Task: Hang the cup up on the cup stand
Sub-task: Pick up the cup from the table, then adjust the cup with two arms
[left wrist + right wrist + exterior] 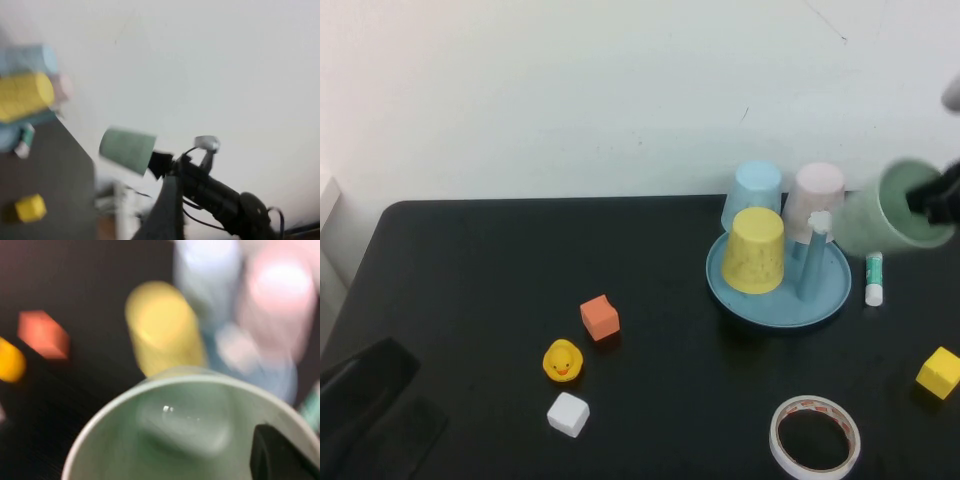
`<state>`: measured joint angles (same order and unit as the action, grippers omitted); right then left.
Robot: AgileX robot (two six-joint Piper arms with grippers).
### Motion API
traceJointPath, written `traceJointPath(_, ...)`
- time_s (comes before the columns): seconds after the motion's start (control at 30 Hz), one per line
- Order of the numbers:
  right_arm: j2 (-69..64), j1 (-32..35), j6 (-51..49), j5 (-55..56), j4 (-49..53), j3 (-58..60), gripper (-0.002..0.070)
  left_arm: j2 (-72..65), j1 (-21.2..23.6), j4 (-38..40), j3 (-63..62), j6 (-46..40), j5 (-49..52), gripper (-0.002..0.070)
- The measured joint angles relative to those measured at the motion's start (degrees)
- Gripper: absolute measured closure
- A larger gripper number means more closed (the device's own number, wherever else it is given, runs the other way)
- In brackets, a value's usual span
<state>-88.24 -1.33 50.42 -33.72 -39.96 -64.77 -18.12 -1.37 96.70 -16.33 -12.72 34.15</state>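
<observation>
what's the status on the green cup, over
Right gripper holds green cup by its rim, tilted, airborne right of cup stand. Left gripper parked, at near left corner. Free white-capped peg close by; yellow cup on neighbouring peg.

the right tool (932, 200) hangs in the air at the far right edge of the high view, one dark finger (280, 457) reaching inside the mouth of the cup (885, 215) and pinching its rim, holding it tipped on its side. the left tool (365, 400) is raised at the near left corner, a dark shape against the table (470, 290).
</observation>
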Motion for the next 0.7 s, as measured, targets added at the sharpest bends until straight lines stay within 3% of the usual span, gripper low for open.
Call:
traceJointPath(0.13, 8.3, -6.0, 8.0, -1.1, -12.4, 0.1, 0.0648, 0.0, 0.0, 0.0, 0.0, 8.0, 1.2, -0.0016)
traceJointPath(0.33, 14.2, -23.8, 29.2, 1.1, -37.6, 1.3, 0.0649, 0.0, 0.0, 0.0, 0.0, 13.3, 1.5, -0.0017)
traceJointPath(0.53, 12.0, -41.9, 43.3, 12.9, -48.6, 1.6, 0.0649, 0.0, 0.0, 0.0, 0.0, 15.1, 1.5, -0.0017)
traceJointPath(0.7, 7.0, -50.4, 51.6, 18.1, -53.7, 1.7, 0.0649, 0.0, 0.0, 0.0, 0.0, 16.2, 1.5, -0.0017)
